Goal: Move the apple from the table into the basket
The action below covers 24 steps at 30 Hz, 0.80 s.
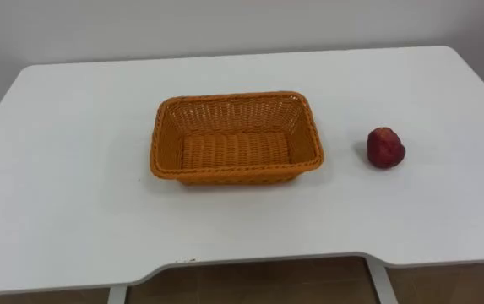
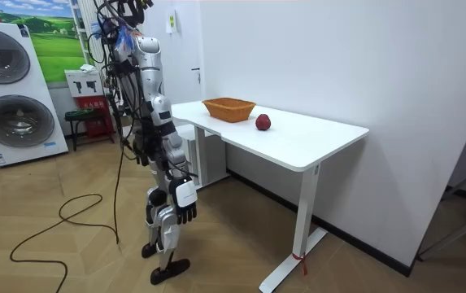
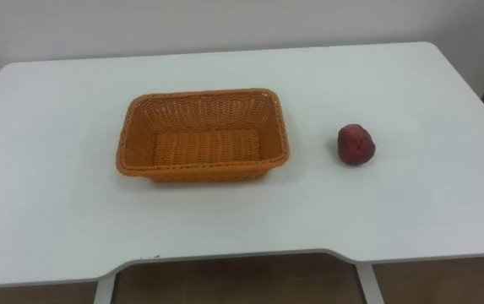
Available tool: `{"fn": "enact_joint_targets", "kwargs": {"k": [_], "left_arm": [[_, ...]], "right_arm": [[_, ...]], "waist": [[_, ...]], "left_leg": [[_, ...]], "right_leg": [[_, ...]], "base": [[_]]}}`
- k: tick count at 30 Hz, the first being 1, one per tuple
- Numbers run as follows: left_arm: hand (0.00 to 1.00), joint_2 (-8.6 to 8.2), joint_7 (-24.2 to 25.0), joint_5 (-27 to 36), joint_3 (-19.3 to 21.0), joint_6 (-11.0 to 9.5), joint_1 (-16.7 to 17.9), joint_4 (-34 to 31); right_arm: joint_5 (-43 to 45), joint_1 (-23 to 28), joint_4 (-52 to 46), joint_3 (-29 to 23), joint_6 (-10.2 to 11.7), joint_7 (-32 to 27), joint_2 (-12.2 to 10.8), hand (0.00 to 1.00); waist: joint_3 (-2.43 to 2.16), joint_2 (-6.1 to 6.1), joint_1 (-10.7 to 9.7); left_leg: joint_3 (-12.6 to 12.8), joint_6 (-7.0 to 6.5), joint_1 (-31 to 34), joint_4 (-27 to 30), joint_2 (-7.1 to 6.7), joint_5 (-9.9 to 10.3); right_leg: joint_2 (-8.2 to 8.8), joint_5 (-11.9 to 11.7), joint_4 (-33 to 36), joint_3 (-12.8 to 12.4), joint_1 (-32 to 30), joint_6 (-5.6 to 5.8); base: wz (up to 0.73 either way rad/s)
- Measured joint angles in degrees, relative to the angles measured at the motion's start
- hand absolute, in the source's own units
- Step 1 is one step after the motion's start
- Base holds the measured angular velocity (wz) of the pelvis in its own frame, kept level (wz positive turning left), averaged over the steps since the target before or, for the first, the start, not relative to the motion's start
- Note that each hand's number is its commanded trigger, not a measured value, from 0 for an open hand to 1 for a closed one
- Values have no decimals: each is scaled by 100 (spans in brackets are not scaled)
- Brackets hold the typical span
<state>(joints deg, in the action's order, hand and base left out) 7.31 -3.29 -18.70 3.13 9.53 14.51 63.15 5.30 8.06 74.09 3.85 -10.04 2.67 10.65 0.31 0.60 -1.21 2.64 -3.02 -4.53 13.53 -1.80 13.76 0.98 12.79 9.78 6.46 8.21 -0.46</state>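
Apple (image 1: 385, 148) near basket (image 1: 235, 139); room view adds right hand (image 2: 185, 213), fingers seemingly relaxed.

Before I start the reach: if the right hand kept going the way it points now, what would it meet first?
The right hand hangs at the robot's side, pointing down, so it would most likely meet the floor first, not the table.

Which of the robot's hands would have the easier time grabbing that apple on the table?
The right hand, probably. Seen from its head, the apple lies on the table to the right of the basket, apart from it. The left arm would have to reach across the basket.
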Motion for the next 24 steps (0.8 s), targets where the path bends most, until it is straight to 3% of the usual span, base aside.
{"fn": "enact_joint_targets", "kwargs": {"k": [6,10,14,19,24], "left_arm": [[0,0,6,13,-6,-4,-29,-29],[0,-1,-80,55,-7,-50,-66,-25],[0,2,-179,68,26,-180,-57,0],[0,23,-285,119,593,-477,195,-80],[0,134,-314,114,1038,-635,277,-140]], "right_arm": [[-66,1,-50,-2,1,-12,0,0],[-833,42,-49,-117,49,-370,-37,0],[-2847,122,-328,-885,205,-887,-112,0],[-5553,212,-845,-2355,592,-1491,-112,0],[-7187,184,-1592,-3303,1004,-2174,-104,0]], "waist": [[1,10,16],[3,8,-28],[13,2,-44],[14,47,-253],[0,136,-364]], "left_leg": [[24,-1,10,-12,1,0],[23,-1,-21,-23,1,1],[56,-1,-60,-67,11,0],[177,-2,-151,-134,7,0],[194,-4,-119,-126,-4,1]], "right_leg": [[-3,5,16,-40,-12,1],[-7,5,18,-70,12,1],[-19,5,62,-127,-14,1],[-17,7,42,-174,24,2],[-13,4,19,-172,33,7]], "base": [[-1],[-2],[-5],[-8],[-1]]}}
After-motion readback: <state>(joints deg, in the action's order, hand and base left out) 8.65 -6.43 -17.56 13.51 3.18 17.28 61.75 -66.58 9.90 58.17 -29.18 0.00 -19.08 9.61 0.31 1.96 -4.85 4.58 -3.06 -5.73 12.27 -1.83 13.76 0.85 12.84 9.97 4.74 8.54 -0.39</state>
